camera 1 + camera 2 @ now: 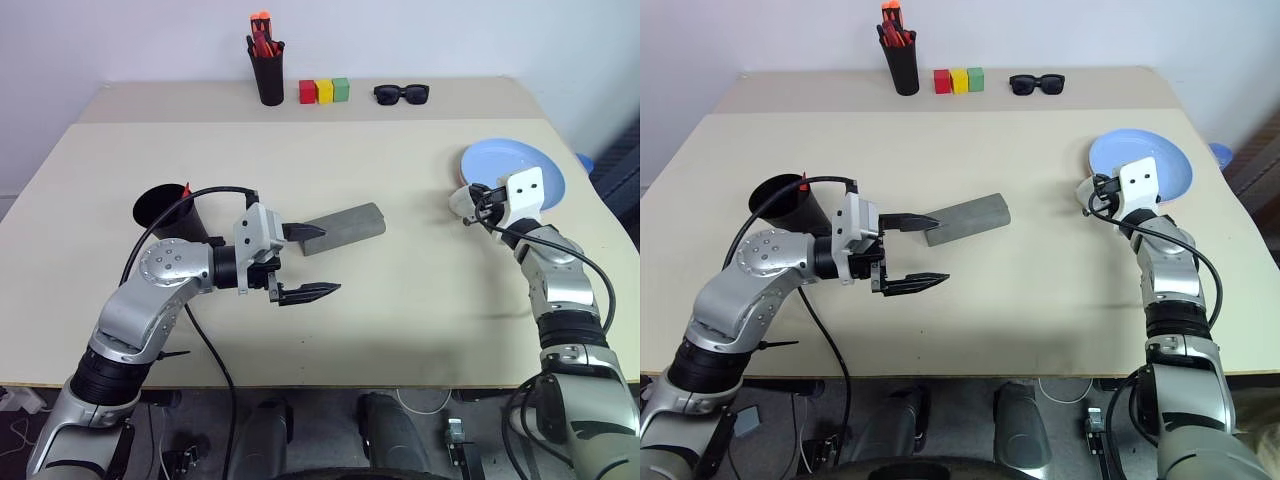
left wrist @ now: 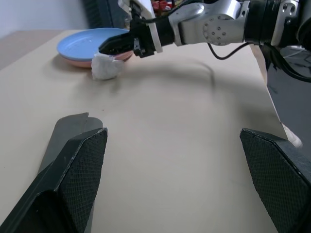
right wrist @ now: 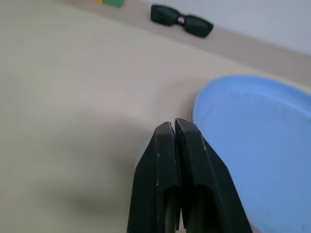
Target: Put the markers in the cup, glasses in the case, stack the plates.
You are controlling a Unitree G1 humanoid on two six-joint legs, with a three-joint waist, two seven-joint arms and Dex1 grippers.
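The grey case (image 1: 345, 228) lies shut at mid-table. My left gripper (image 1: 329, 260) hovers just in front of it, open and empty, one finger over the case's near end. The black cup (image 1: 163, 210) stands to the left, with a marker's red end (image 1: 185, 188) poking out. The light blue plate (image 1: 515, 168) rests on the pink plate (image 2: 77, 62) at the right. My right gripper (image 3: 174, 127) is shut beside their rim. A white crumpled wad (image 2: 107, 67) sits under its tips; I cannot tell if it is gripped. The glasses are at the back edge.
Along the back edge stand a black pen pot (image 1: 268, 72) with orange-red pens, three small coloured blocks (image 1: 325, 91) and black sunglasses (image 1: 401, 94). A wide stretch of bare tabletop (image 1: 420, 290) lies between my two arms.
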